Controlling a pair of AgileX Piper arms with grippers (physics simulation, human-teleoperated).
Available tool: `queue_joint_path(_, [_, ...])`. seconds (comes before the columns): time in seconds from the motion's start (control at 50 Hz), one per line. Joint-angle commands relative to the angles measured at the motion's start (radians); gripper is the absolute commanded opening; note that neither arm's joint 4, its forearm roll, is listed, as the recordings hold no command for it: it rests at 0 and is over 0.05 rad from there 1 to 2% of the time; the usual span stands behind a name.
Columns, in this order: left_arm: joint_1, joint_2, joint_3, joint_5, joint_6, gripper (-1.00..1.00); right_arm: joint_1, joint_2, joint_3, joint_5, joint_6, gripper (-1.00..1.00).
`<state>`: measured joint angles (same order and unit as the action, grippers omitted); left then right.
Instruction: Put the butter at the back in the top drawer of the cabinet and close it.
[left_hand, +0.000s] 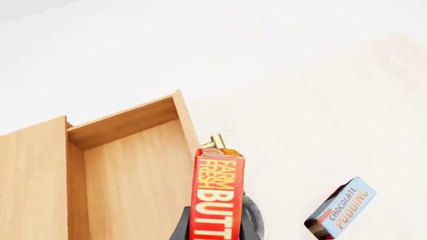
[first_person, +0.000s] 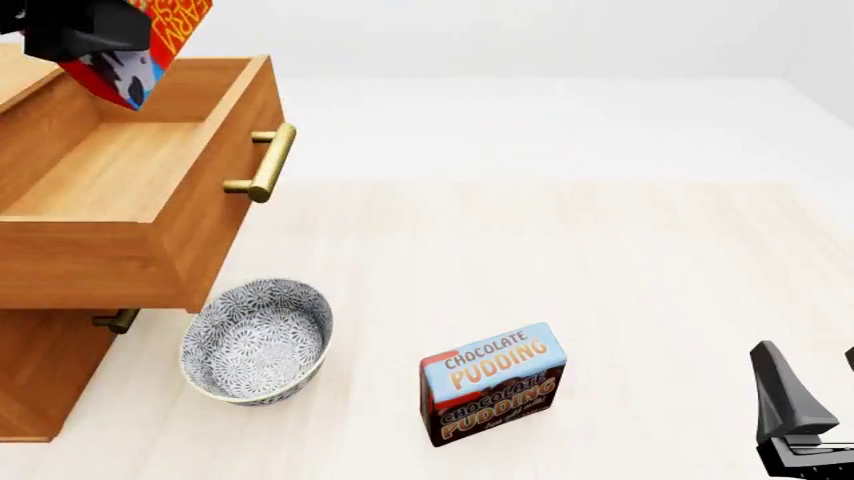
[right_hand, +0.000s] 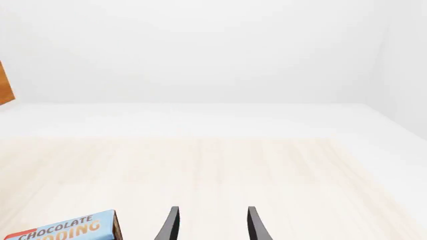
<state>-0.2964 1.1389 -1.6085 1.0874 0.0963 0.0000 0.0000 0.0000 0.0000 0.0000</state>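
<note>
Currently your left gripper (left_hand: 217, 235), clamped on the butter (left_hand: 217, 200), holds it above the open top drawer (first_person: 120, 190), long axis along the fingers.

We see the top drawer (first_person: 120, 190) pulled out with its inside bare. A patterned bowl (first_person: 254, 340) sits just right of the cabinet (first_person: 40, 380); the pudding box (first_person: 491, 382) stands mid-surface (first_person: 641, 260), bare right of it.
</note>
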Motion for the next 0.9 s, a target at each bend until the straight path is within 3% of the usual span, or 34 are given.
queue_joint_path(0.02, [0.035,-0.041,0.039,-0.006,0.001,-1.00,0.000,0.000,0.000,0.000,0.000,1.00])
queue_joint_path(0.9, [0.106,-0.067,0.155,-0.045,-0.034,-1.00,0.000,0.000,0.000,0.000,0.000,1.00])
